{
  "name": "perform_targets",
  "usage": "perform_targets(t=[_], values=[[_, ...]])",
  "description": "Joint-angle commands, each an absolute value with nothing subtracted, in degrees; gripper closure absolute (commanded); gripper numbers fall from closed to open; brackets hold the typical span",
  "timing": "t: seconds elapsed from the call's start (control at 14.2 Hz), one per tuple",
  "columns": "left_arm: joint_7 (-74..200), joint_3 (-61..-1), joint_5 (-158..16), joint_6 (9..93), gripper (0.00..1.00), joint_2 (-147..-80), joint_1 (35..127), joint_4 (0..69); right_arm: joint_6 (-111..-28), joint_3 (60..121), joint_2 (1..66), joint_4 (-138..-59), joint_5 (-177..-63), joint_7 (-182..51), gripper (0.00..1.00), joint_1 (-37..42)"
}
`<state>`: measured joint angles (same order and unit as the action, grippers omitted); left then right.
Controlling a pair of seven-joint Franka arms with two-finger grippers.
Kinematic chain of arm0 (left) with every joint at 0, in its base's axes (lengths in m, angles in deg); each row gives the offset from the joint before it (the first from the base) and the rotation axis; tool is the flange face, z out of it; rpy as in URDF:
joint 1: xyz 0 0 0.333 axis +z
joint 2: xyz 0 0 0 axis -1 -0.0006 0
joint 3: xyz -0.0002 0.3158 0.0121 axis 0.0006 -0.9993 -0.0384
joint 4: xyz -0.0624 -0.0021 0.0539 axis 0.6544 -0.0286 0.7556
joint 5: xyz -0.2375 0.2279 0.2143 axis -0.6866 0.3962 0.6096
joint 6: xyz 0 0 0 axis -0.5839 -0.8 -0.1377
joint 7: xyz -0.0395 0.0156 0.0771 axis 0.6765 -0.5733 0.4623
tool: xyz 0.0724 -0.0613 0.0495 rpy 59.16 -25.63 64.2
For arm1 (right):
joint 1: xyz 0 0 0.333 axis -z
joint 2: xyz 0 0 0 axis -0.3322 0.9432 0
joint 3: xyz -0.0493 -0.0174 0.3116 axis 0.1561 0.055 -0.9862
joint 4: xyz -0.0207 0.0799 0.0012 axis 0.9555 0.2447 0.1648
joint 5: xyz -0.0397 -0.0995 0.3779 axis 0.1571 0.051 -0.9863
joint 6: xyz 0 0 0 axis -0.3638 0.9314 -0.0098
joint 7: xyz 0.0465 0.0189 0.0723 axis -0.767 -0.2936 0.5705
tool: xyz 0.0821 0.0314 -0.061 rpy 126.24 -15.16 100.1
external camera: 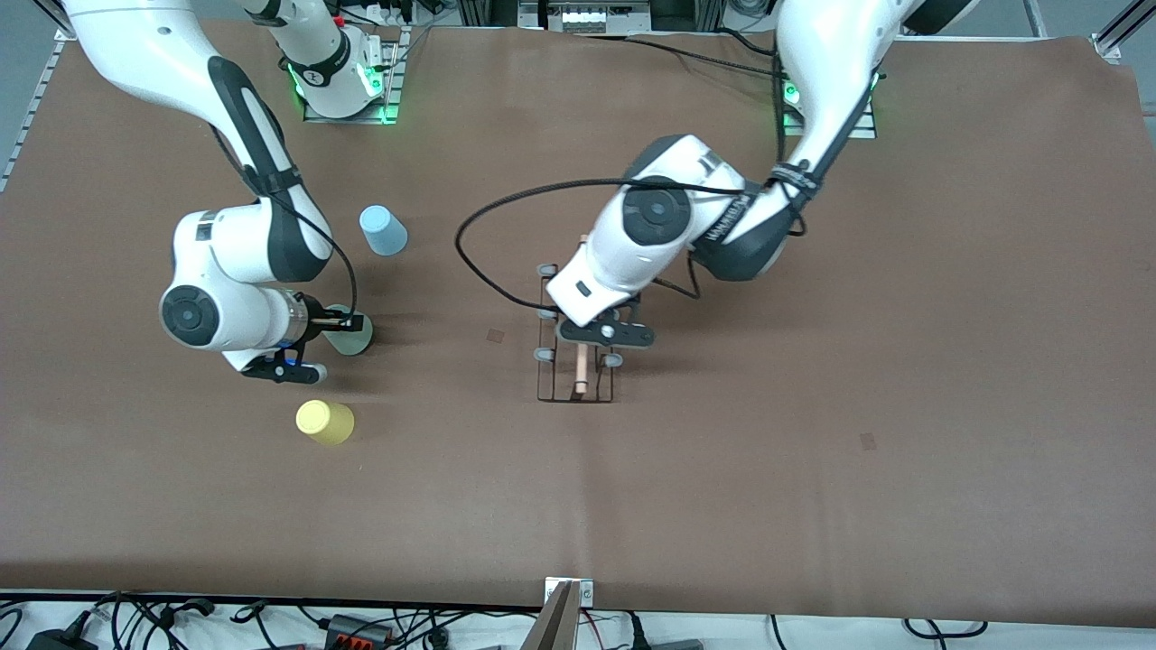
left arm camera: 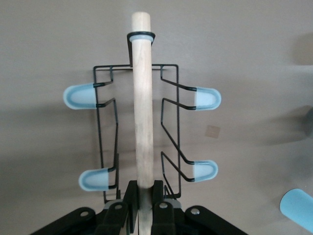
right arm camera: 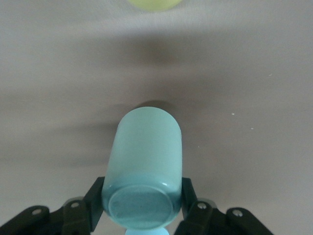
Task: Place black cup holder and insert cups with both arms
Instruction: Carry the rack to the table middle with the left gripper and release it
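Observation:
The black cup holder (external camera: pixel 578 379) is at the table's middle, its wooden rod (left arm camera: pixel 144 112) along the top and pale blue tipped pegs (left arm camera: pixel 80 96) on both sides. My left gripper (external camera: pixel 601 332) is over it, shut on the rod (left arm camera: pixel 144 193). My right gripper (external camera: pixel 346 322) is shut on the mint green cup (external camera: pixel 354 341), low at the table toward the right arm's end; the cup's closed base faces the wrist camera (right arm camera: pixel 144 147) between the fingers (right arm camera: pixel 93 198). The yellow cup (external camera: pixel 325 422) and the light blue cup (external camera: pixel 384 230) stand on the table.
The yellow cup is nearer the front camera than the mint cup and shows at the edge of the right wrist view (right arm camera: pixel 154 4). The light blue cup is farther, and its edge shows in the left wrist view (left arm camera: pixel 298 208). A black cable (external camera: pixel 479 226) loops from the left arm.

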<state>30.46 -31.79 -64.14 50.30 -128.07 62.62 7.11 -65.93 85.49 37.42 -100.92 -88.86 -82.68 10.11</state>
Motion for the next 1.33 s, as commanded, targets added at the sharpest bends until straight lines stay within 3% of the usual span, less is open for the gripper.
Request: perform_targets(t=[0.0, 0.21, 0.42, 0.56, 0.63, 0.7, 0.91, 1.26], values=[[28.3, -35.9, -63.1, 51.6, 0.99, -129.7, 57.2, 4.4, -54.3, 85.7, 37.3, -91.1, -90.1, -82.3, 0.77, 11.1], [28.3, -36.5, -62.9, 52.5, 0.96, -130.3, 56.2, 4.4, -50.8, 85.6, 36.6, -88.1, -91.9, -82.0, 0.77, 11.1], [27.7, -37.2, -63.0, 52.0, 0.78, -129.7, 56.4, 4.3, -51.0, 85.3, 36.5, -88.0, -91.1, -82.8, 0.77, 10.1], [27.2, -37.4, -63.0, 50.0, 0.54, -128.4, 57.4, 4.3, -50.8, 85.3, 36.5, -88.0, -91.4, -83.0, 0.76, 10.1], [27.3, -37.4, -63.0, 48.1, 0.35, -127.9, 58.5, 4.1, -50.7, 85.3, 36.4, -88.0, -91.8, -82.9, 0.76, 10.1], [27.8, -37.5, -62.9, 46.9, 0.03, -126.4, 59.5, 4.1, -50.7, 85.2, 36.1, -88.0, -91.9, -82.9, 0.76, 9.9], [33.9, -37.2, -62.8, 44.8, 0.00, -121.2, 66.7, 4.9, -49.6, 85.1, 33.5, -87.8, -92.3, -86.0, 0.76, 6.5], [44.9, -37.7, -62.4, 31.2, 0.00, -114.4, 81.4, 4.6, -49.6, 85.1, 32.6, -85.1, -98.3, -98.0, 0.76, -3.3]])
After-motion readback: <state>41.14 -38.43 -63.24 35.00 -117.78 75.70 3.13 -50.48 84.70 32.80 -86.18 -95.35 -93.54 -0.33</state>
